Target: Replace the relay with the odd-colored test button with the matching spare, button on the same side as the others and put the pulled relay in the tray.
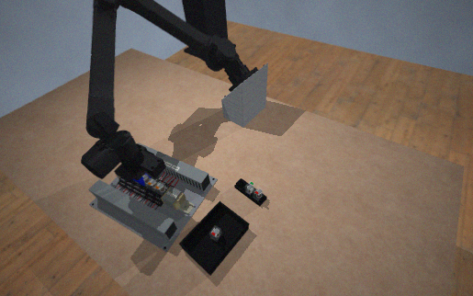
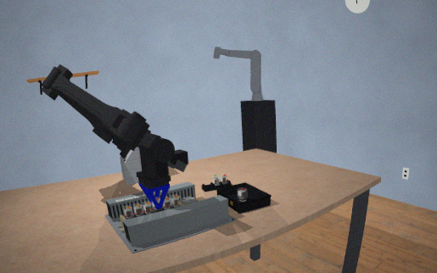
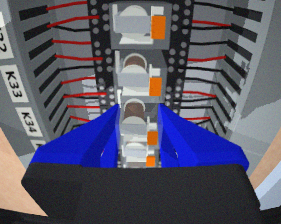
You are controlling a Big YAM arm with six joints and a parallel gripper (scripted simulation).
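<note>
My gripper (image 1: 141, 179) (image 2: 159, 207) (image 3: 139, 111) is down in the row of sockets, its blue fingers shut on a relay (image 3: 134, 124) with an orange button on the right in the wrist view. Other relays (image 3: 135, 77) (image 2: 138, 209) in the row also have orange buttons on that side. The held relay stands in line with them; whether its top is level with theirs I cannot tell. A relay with a red button (image 1: 215, 233) (image 2: 242, 194) is in the black tray (image 1: 208, 258) (image 2: 253, 207). The black holder (image 1: 240, 184) (image 2: 207, 186) carries a green-button relay (image 1: 250, 188) and a red-button relay (image 1: 258, 194).
Grey wire ducts (image 1: 129, 215) (image 2: 179, 225) stand on both sides of the row, with red and black wires running to the sockets. Labels K32, K33 and K34 show on the left in the wrist view. A grey panel (image 1: 246, 98) on another arm part stands behind.
</note>
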